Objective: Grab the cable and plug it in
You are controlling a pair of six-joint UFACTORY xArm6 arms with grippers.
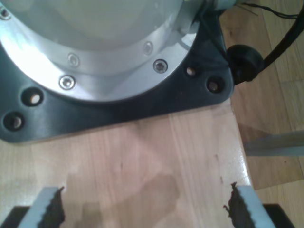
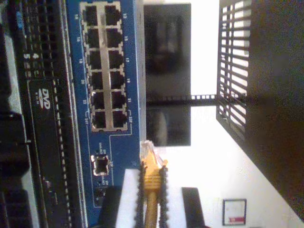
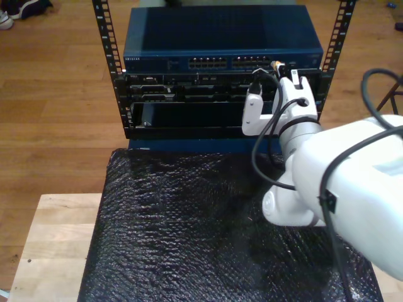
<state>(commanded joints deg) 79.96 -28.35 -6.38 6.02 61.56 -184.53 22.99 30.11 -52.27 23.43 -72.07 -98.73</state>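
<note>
Our second tool [image 2: 151,199] is clamped on the cable [image 2: 151,190]: yellow-orange boot pinched between both serrated pads [image 2: 139,199], clear clip connector [image 2: 147,148] sticking out past the fingertips. The connector tip sits just beside the edge of the blue switch [image 2: 102,142], close to the single port [image 2: 100,164] under the main port block [image 2: 105,66], not seated in any port that we can see.

In the exterior view that arm [image 3: 352,189] comes in from about 4 o'clock and reaches up to the rack [image 3: 220,75]. Its tool [image 3: 277,70] is at the switch face at roughly 1 o'clock of frame, near the end of the port row [image 3: 230,62] on the exterior view's right. A speck of yellow shows at the tip there. Black hoses [image 3: 267,126] loop along the arm. A black textured mat [image 3: 189,233] covers the wooden counter [image 3: 50,233] in front of the rack.

Our first tool [image 1: 145,206] is spread wide, gripping nothing, fingertips [image 1: 50,206] over bare light wood. It faces a round metal arm base [image 1: 109,66] on a black mounting plate [image 1: 123,111].
</note>
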